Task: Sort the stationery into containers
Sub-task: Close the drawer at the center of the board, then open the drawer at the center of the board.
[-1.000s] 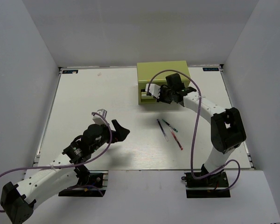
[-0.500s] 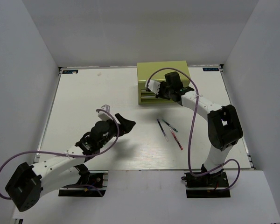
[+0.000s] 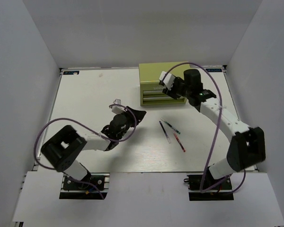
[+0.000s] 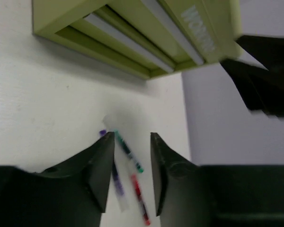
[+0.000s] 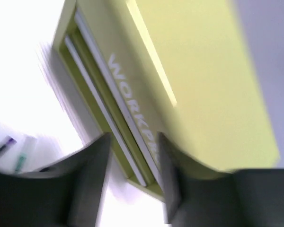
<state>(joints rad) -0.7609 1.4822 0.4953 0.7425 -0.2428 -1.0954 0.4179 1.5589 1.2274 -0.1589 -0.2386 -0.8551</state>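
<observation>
The olive-green chest (image 3: 157, 75) stands at the back of the table, its two front drawers (image 4: 132, 45) looking pushed in. Three thin pens lie in front of it: purple (image 3: 164, 131), green-tipped (image 3: 172, 127) and red (image 3: 179, 142). My left gripper (image 3: 139, 115) hovers just left of them, open and empty. In the left wrist view the green-tipped pen (image 4: 128, 151) and red pen (image 4: 140, 204) show past the gap of the left gripper (image 4: 131, 142). My right gripper (image 3: 172, 89) is open above the chest's front, holding nothing. The right wrist view is blurred, with the right gripper (image 5: 132, 149) over the lettered drawer front (image 5: 132, 113).
White walls enclose the table on three sides. The right arm (image 4: 267, 71) appears as a dark shape beside the chest in the left wrist view. The right arm's purple cable (image 3: 215, 137) loops over the table's right side.
My left arm has swung forward and right toward the pens, its jaws narrowing. My right gripper has lifted back from the chest's drawer front and opened.
</observation>
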